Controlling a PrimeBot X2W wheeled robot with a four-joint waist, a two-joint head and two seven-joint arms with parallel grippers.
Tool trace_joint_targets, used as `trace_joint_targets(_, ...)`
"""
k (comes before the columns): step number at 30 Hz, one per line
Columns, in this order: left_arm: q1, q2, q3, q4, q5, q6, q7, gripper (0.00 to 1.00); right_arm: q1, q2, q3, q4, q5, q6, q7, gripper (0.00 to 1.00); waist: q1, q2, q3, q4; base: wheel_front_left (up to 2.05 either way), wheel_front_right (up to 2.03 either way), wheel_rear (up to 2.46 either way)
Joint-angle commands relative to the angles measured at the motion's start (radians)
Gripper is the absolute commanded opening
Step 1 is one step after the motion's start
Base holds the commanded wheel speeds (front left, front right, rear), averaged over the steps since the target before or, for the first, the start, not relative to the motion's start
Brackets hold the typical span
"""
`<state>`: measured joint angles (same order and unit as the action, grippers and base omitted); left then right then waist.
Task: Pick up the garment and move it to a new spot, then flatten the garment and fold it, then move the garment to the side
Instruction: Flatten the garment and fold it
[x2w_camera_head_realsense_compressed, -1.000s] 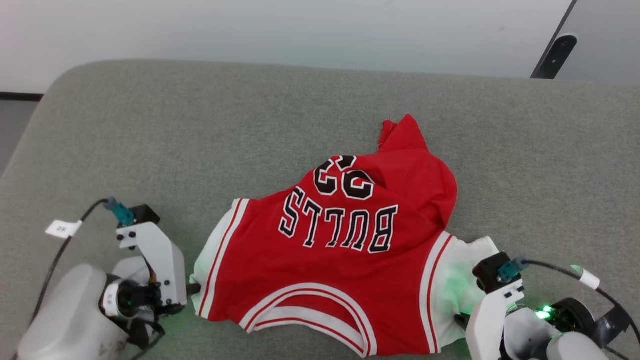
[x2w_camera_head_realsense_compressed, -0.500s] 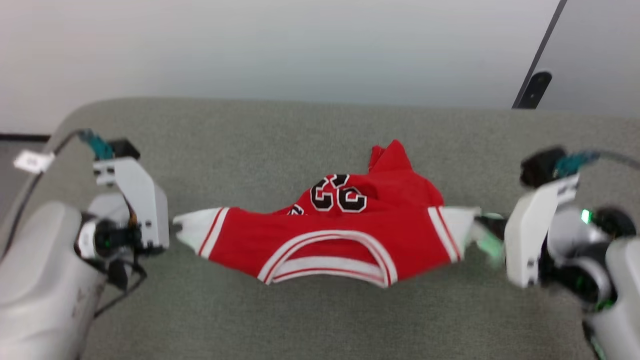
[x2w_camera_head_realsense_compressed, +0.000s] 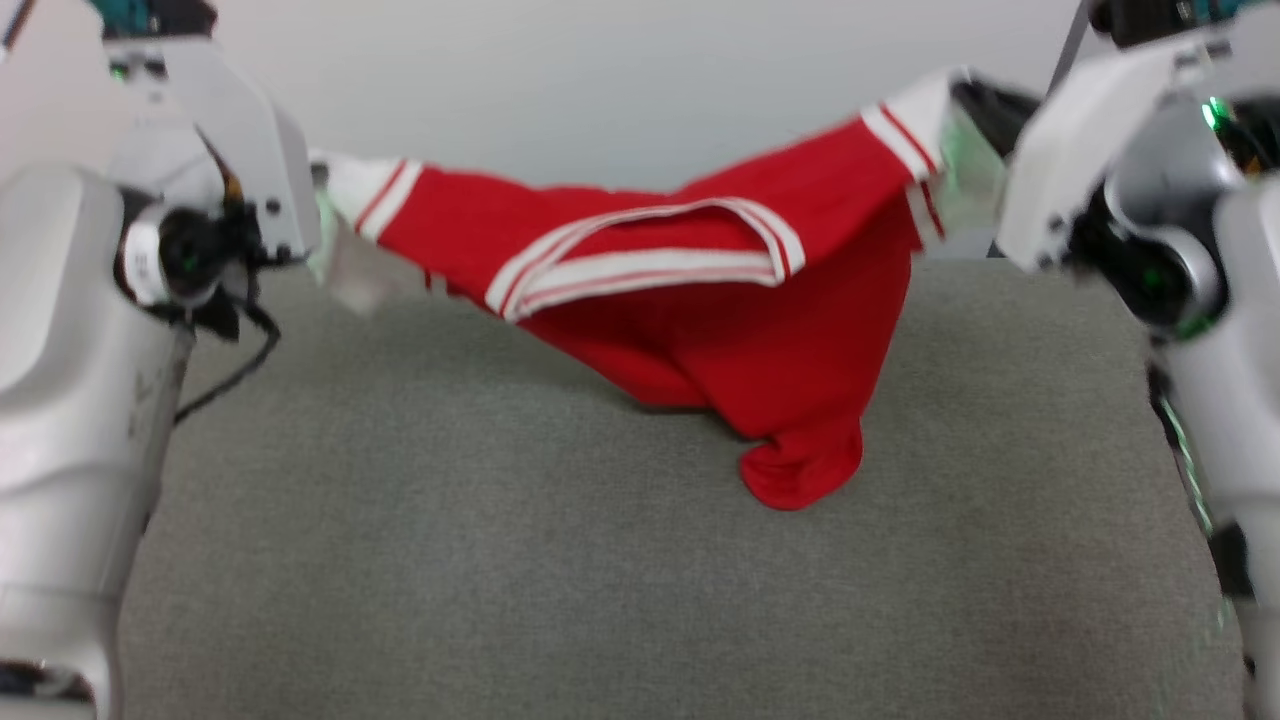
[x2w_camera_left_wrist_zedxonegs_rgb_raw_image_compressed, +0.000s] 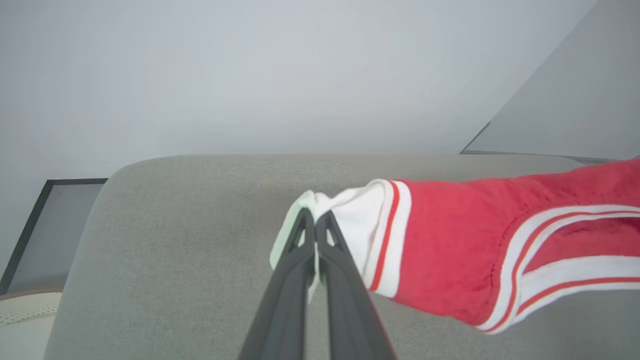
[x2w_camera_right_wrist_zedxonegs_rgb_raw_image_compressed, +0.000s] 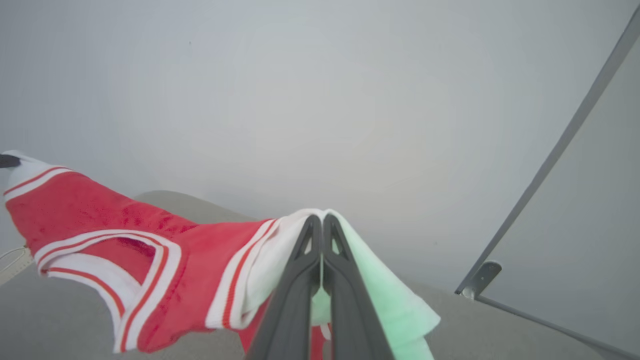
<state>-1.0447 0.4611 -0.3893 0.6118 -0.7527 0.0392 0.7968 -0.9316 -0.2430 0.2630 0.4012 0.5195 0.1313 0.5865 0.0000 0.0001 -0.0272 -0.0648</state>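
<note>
The garment (x2w_camera_head_realsense_compressed: 720, 300), a red jersey with white sleeves and striped trim, hangs stretched between my two arms above the grey cushion (x2w_camera_head_realsense_compressed: 500, 560). Its plain red body sags down, and the lowest fold touches the cushion. My left gripper (x2w_camera_head_realsense_compressed: 318, 190) is shut on the white left sleeve, its dark fingers (x2w_camera_left_wrist_zedxonegs_rgb_raw_image_compressed: 295, 260) pinched on the cloth of the garment (x2w_camera_left_wrist_zedxonegs_rgb_raw_image_compressed: 450, 250). My right gripper (x2w_camera_head_realsense_compressed: 965, 105) is shut on the white right sleeve. In the right wrist view that gripper (x2w_camera_right_wrist_zedxonegs_rgb_raw_image_compressed: 320, 220) pinches the sleeve of the garment (x2w_camera_right_wrist_zedxonegs_rgb_raw_image_compressed: 150, 265), tinted green by my light.
A pale wall (x2w_camera_head_realsense_compressed: 600, 90) rises behind the cushion. A dark slanted bar with a bracket (x2w_camera_right_wrist_zedxonegs_rgb_raw_image_compressed: 482, 277) stands at the right. A dark-framed panel (x2w_camera_left_wrist_zedxonegs_rgb_raw_image_compressed: 30, 235) sits past the cushion's left end. My pale forearms (x2w_camera_head_realsense_compressed: 70, 400) flank both sides of the head view.
Both grippers have risen with the sleeves, lifting the garment off the cushion until only its bottom fold touches. The head camera has tilted, so the whole picture has shifted.
</note>
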Motion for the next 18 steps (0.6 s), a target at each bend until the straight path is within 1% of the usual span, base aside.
trace_joint_targets(1, -0.046, -0.014, -0.004, 0.031, 0.016, -0.011, -0.039, 0.0, -0.071, 0.014, 0.021, 0.063, -0.033, -0.001, -0.078, 0.0, 0.0, -0.0001, -0.004, -0.007, 0.0, 0.0, 0.0)
trace_joint_targets(2, -0.046, -0.014, -0.004, 0.031, 0.016, -0.011, -0.039, 0.0, -0.071, 0.014, 0.021, 0.063, -0.033, -0.001, -0.078, 0.0, 0.0, -0.0001, -0.004, -0.007, 0.0, 0.0, 0.0)
trace_joint_targets(3, -0.068, -0.023, -0.002, 0.047, 0.02, -0.012, -0.058, 0.0, -0.1, 0.025, 0.028, 0.101, -0.039, -0.001, -0.119, 0.0, 0.0, -0.0001, -0.005, -0.008, 0.0, 0.0, 0.0)
trace_joint_targets(4, -0.11, -0.034, -0.005, 0.084, 0.035, -0.019, -0.099, 0.0, -0.158, 0.045, 0.036, 0.176, -0.057, -0.001, -0.205, 0.0, 0.0, -0.0001, -0.006, -0.011, 0.0, 0.0, 0.0)
trace_joint_targets(5, -0.11, -0.034, -0.005, 0.084, 0.035, -0.019, -0.099, 0.0, -0.158, 0.045, 0.036, 0.176, -0.057, -0.001, -0.205, 0.0, 0.0, -0.0001, -0.006, -0.011, 0.0, 0.0, 0.0)
trace_joint_targets(6, -0.156, -0.048, 0.003, 0.118, 0.044, -0.017, -0.147, 0.0, -0.214, 0.06, 0.051, 0.25, -0.068, -0.001, -0.279, 0.0, 0.0, -0.0001, -0.006, -0.014, 0.0, 0.0, 0.0)
trace_joint_targets(8, -0.202, -0.055, 0.002, 0.149, 0.06, -0.021, -0.198, 0.0, -0.266, 0.073, 0.052, 0.321, -0.075, -0.001, -0.341, 0.0, 0.0, -0.0001, -0.005, -0.015, 0.0, 0.0, 0.0)
trace_joint_targets(10, -0.245, -0.061, 0.004, 0.184, 0.074, -0.023, -0.251, 0.0, -0.308, 0.086, 0.065, 0.386, -0.078, -0.001, -0.381, 0.0, 0.0, -0.0001, -0.002, -0.018, 0.0, 0.0, 0.0)
trace_joint_targets(11, -0.245, -0.061, 0.004, 0.184, 0.074, -0.023, -0.251, 0.0, -0.308, 0.086, 0.065, 0.386, -0.078, -0.001, -0.381, 0.0, 0.0, -0.0001, -0.002, -0.018, 0.0, 0.0, 0.0)
trace_joint_targets(15, -0.322, -0.076, 0.005, 0.249, 0.089, -0.035, -0.327, 0.0, -0.385, 0.101, 0.076, 0.49, -0.077, -0.001, -0.457, 0.0, 0.0, -0.0001, 0.013, -0.021, 0.0, 0.0, 0.0)
trace_joint_targets(18, -0.374, -0.073, -0.004, 0.3, 0.104, -0.054, -0.369, 0.0, -0.43, 0.113, 0.087, 0.55, -0.072, -0.001, -0.498, 0.0, 0.0, -0.0001, 0.037, -0.024, 0.0, 0.0, 0.0)
